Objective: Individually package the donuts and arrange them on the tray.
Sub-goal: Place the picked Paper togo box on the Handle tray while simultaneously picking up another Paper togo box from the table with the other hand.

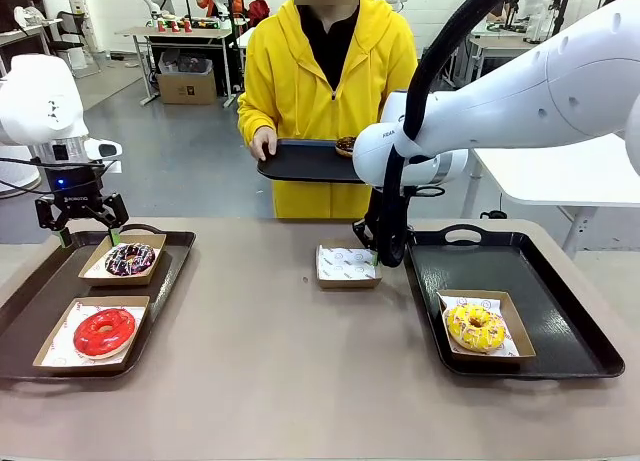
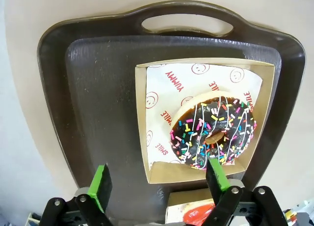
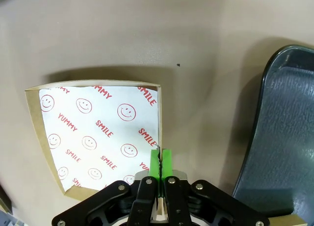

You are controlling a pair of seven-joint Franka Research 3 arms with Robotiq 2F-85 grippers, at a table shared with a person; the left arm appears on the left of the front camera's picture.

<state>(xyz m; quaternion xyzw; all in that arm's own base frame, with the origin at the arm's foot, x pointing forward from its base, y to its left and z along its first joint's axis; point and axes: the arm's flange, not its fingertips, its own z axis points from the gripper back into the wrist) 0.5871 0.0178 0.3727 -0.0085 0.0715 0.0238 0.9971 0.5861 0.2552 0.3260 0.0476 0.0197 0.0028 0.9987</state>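
Donuts are spread over two dark trays and a third tray held by the person. Nearest on the robot's left, the red donut [image 1: 104,331] lies in a paper-lined box on the left tray [image 1: 25,311]. Just behind it on the same tray, the sprinkled chocolate donut [image 1: 130,258] sits in a second box [image 1: 95,264], off-centre toward one corner as seen in the left wrist view. On the robot's right, the yellow donut [image 1: 475,325] lies in its box at the near part of the right tray [image 1: 560,291], whose far half is bare.

The left end effector [image 1: 82,225] is held above the sprinkled donut's box with its jaws spread; in the left wrist view one green pad overlaps the donut's edge, and contact cannot be told. The right end effector [image 3: 160,163] is pressed together on the upright side wall of the empty box [image 1: 346,265], which stands on the table [image 1: 270,371] between the trays, just beside the right tray's rim. Open table is seen in front of this box and to its left.

The box liners are printed in red with "SMILE", "YUMMY" and smiley faces.

At the far edge, a brown donut [image 1: 346,144] lies on the held tray [image 1: 300,163], one edge gripped by the person's hand [image 1: 263,142].
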